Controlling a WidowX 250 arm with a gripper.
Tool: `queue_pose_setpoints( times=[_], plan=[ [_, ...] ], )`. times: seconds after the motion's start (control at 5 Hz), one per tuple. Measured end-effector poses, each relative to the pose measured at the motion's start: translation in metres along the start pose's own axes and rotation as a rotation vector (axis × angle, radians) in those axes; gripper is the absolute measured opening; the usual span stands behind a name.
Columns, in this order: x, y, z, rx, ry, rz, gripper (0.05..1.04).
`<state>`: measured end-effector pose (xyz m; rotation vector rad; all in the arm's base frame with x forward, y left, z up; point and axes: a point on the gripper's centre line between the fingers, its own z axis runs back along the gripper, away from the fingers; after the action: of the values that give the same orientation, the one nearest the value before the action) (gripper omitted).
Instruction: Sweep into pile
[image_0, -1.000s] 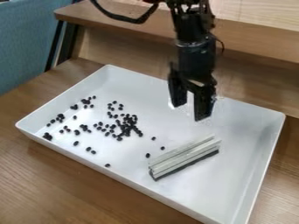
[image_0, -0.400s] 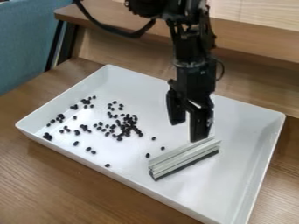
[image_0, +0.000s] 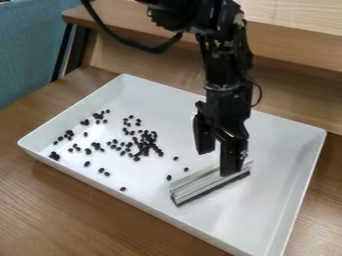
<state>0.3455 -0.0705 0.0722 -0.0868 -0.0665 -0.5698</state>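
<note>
The black gripper (image_0: 219, 161) hangs over the middle right of the tray, open, one finger in front of the far end of the sweeper and the other to its left, above the tray floor. Below it lies the pale grey bar-shaped sweeper (image_0: 198, 187) with a dark lower edge, slanting from lower left to upper right. Many black beans (image_0: 144, 145) are scattered over the tray's left half, densest near the centre left. A few single beans (image_0: 169, 177) lie just left of the sweeper.
The white tray (image_0: 299, 185) has raised walls all round and stands on a wooden table (image_0: 80, 215). A wooden ledge (image_0: 294, 45) runs behind it. A blue panel (image_0: 30, 47) is at the upper left.
The gripper has come down and towards the camera, from above the tray's back to the sweeper's far end. The sweeper and beans have stayed in place.
</note>
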Motion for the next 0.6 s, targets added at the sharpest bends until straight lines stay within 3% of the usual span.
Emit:
queue_pose_setpoints(
  times=[0.2, 0.6],
  plan=[
    [0.002, 0.002, -0.002, 0.040, 0.001, 0.006, 1.000],
    [0.007, 0.003, -0.043, 0.056, 0.090, 0.046, 0.993]
  ],
)
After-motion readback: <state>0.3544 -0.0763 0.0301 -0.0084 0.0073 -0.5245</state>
